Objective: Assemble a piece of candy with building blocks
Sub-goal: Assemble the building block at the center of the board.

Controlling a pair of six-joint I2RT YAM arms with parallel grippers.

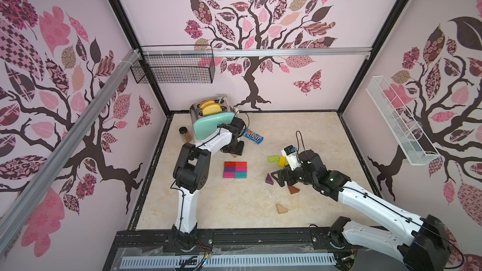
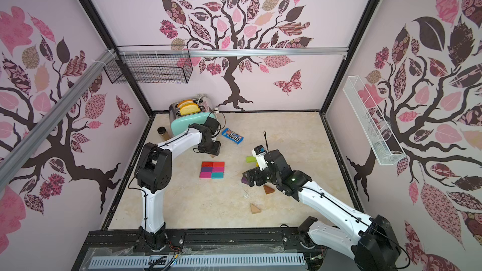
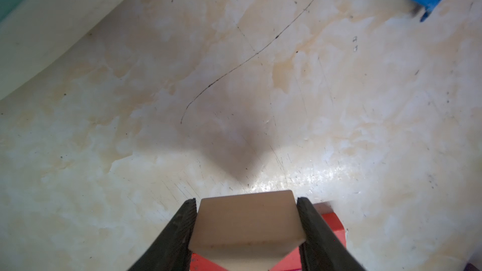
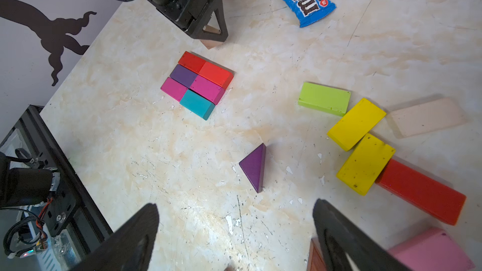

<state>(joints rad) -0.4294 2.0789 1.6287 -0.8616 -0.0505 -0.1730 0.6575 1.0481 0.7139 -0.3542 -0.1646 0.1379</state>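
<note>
My biggest worry is the six-block slab (image 1: 235,170) at the centre of both top views. My left gripper (image 3: 246,200) is clamped on the tan triangle (image 3: 245,225) just past the slab's red edge, so a skewed set-down could shove those rectangles out of line. A lesser risk is that the triangle seems to hang point-down (the wrist view is too close and blurred to be sure), so it may topple on release. The right gripper (image 4: 234,203) stands wide and holds nothing over the purple triangle (image 4: 254,168), right of centre. A careless descent could scatter the loose blocks (image 4: 356,123) beside it. The white mesh tray (image 1: 399,123) at right and the black wire basket (image 1: 177,70) at upper left look empty. The toaster (image 1: 208,126) holds two bread slices (image 1: 211,109), and the jar (image 1: 184,134) holds something brown.
</note>
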